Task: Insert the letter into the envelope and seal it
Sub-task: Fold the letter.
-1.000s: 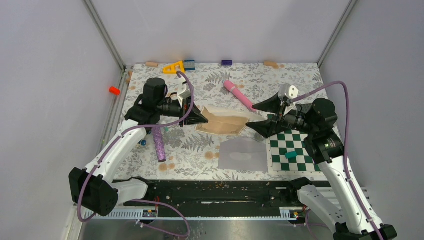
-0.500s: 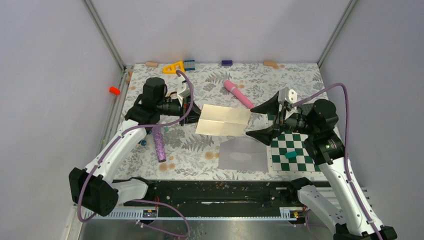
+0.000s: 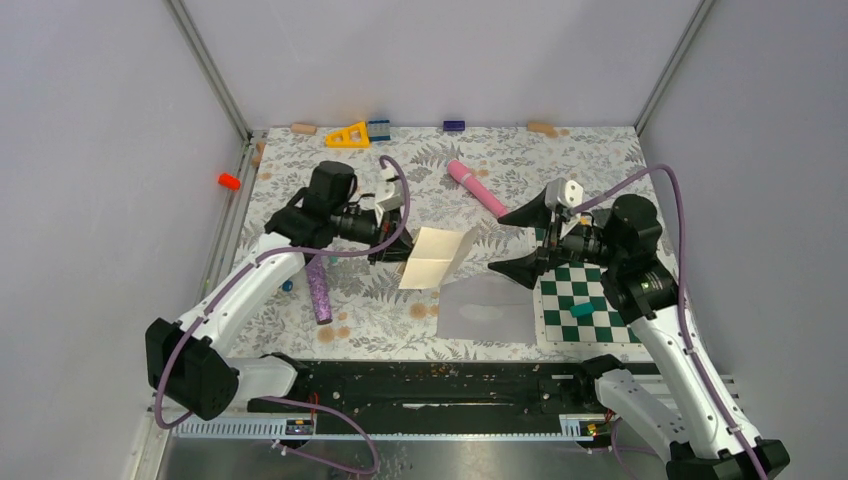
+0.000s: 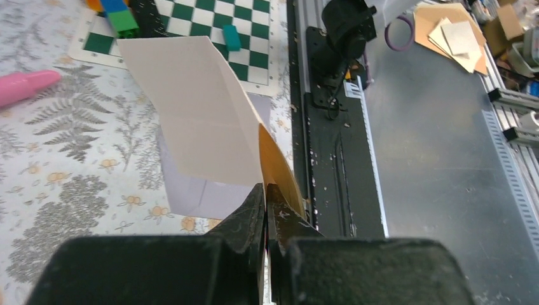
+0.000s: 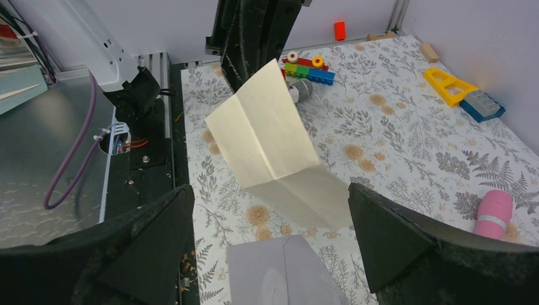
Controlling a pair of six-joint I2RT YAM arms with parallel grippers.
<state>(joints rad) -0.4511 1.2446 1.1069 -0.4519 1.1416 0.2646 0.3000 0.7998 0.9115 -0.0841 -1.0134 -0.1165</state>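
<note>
Paper-thin, floppy letter (image 3: 437,258) hangs pinched in your left gripper (image 4: 266,194); right gripper (image 3: 498,243) gapes empty, so take the edge opposite the clenched jaws.

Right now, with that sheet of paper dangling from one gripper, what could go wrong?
The letter is pinched only at one edge by the left gripper, so it might slip or swing. The right gripper stands open and clear of it, so nothing steadies the free end; the creased sheet could flop and miss the envelope. The envelope lies flat with nothing holding it, so a push from the letter may just slide it.
</note>
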